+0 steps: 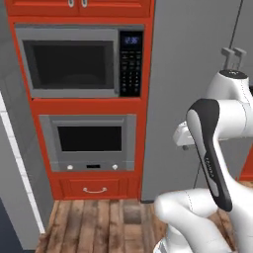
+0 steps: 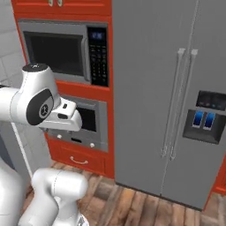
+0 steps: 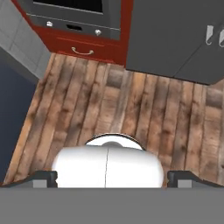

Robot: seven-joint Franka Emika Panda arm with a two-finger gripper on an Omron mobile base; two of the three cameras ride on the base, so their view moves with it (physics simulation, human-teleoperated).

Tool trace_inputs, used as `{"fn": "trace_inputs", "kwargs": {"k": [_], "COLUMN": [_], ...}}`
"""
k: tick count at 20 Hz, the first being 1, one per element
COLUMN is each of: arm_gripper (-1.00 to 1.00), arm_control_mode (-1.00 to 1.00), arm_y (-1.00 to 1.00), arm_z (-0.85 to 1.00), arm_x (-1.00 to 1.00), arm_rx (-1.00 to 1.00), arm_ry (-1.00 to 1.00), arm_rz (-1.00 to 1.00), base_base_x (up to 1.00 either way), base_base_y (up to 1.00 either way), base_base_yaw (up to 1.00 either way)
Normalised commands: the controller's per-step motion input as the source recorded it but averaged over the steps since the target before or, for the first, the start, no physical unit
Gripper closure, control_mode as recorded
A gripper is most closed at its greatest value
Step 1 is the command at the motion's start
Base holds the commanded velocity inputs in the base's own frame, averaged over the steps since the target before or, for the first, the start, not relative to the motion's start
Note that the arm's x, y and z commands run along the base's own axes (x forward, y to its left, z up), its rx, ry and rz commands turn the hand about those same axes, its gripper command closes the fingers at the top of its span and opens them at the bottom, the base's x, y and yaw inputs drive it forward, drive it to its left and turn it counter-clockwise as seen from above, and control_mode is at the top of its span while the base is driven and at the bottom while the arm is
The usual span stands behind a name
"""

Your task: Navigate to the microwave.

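Observation:
The microwave (image 1: pixel 74 62) is built into a red cabinet column at upper left, with a silver frame, a wide dark window and a black control panel (image 1: pixel 131 63) showing a blue display. From the right base view the microwave (image 2: pixel 62 50) sits at upper left, behind my arm. My arm is folded in front of the column, with the hand pointing down at the floor. In the hand view my gripper (image 3: pixel 111 179) is open, its two dark fingertips (image 3: pixel 43 178) far apart with nothing between them.
A grey oven (image 1: pixel 89 143) with a smaller window sits under the microwave, above a red drawer (image 1: pixel 94 189). A tall grey fridge (image 2: pixel 176 101) with a dispenser stands right of the column. A grey tiled wall (image 1: pixel 20 148) closes the left. Wooden floor (image 3: pixel 131 109) lies ahead.

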Motion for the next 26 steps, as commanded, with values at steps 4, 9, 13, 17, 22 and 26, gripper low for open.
{"fn": "trace_inputs", "kwargs": {"k": [4, 9, 13, 17, 22, 26], "arm_gripper": [-1.00, -1.00, -1.00, -1.00, -1.00, -1.00], "arm_control_mode": [1.00, 1.00, 1.00, 1.00, 1.00, 1.00], "arm_y": [0.00, 0.00, 0.00, 0.00, 0.00, 0.00], "arm_z": [0.00, 0.00, 0.00, 0.00, 0.00, 0.00], "arm_x": [0.00, 0.00, 0.00, 0.00, 0.00, 0.00], "arm_rx": [0.00, 0.00, 0.00, 0.00, 0.00, 0.00], "arm_ry": [0.00, 0.00, 0.00, 0.00, 0.00, 0.00], "arm_rz": [0.00, 0.00, 0.00, 0.00, 0.00, 0.00], "base_base_x": [0.74, 0.67, 0.66, 0.65, 0.68, 0.68], "base_base_y": [1.00, 0.79, 0.52, 0.21, 0.06, 0.00], "base_base_yaw": [-0.21, -0.15, -0.18, -0.12, -0.10, -0.08]}}
